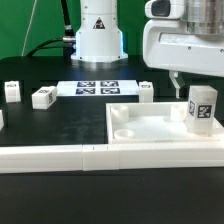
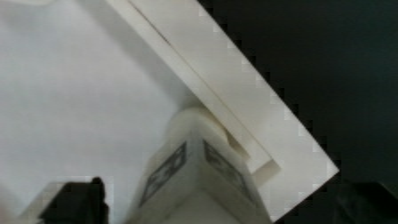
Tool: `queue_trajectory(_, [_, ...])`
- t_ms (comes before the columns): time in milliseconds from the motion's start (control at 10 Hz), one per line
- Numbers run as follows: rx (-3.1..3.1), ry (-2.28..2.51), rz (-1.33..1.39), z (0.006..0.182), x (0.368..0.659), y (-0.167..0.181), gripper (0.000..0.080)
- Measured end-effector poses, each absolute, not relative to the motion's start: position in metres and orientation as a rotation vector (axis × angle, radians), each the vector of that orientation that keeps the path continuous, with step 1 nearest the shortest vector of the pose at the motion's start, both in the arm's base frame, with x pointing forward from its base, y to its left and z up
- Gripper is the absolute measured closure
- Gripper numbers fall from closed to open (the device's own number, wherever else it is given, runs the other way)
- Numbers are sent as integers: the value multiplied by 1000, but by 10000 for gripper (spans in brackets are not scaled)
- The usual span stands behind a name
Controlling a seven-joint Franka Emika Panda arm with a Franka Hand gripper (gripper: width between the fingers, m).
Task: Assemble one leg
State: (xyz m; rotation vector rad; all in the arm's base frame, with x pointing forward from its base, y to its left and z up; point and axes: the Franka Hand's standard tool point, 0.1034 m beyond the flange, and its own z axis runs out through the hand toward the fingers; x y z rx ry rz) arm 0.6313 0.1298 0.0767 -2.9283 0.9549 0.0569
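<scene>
White-cased, my gripper [image 1: 184, 88] hangs fingers-down from an upright wrist, over the exterior view's right end of the black table [image 1: 60, 125]. The jaws stand apart. In the wrist view one dark finger [image 2: 71, 203] shows with a clear gap between it and the leg [image 2: 196, 170]; the other finger is lost against the dark.

The leg [image 1: 201, 108] stands upright on the large flat white panel [image 1: 160, 125], close to the panel's edge on the exterior view's right, just beside my thin finger. Its faces carry black-and-white square tags, which are patterns only, with no letters I can read.

Another peg [image 1: 146, 91] sits just behind the panel's far edge. Two more pegs [image 1: 43, 97] [image 1: 12, 92] lie well apart on the exterior view's left. To their right lies the marker board [image 1: 98, 87], with its row of tags. A long white rail [image 1: 60, 160] runs along the near side. My arm's base [image 1: 98, 35] bears a dark mark too small to read.
</scene>
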Motion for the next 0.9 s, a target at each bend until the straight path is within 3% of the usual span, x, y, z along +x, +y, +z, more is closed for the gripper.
queue_trajectory(500, [-3110, 67, 14, 79, 632, 129, 151])
queue_trajectory(900, [-3109, -106, 13, 78, 632, 126, 151])
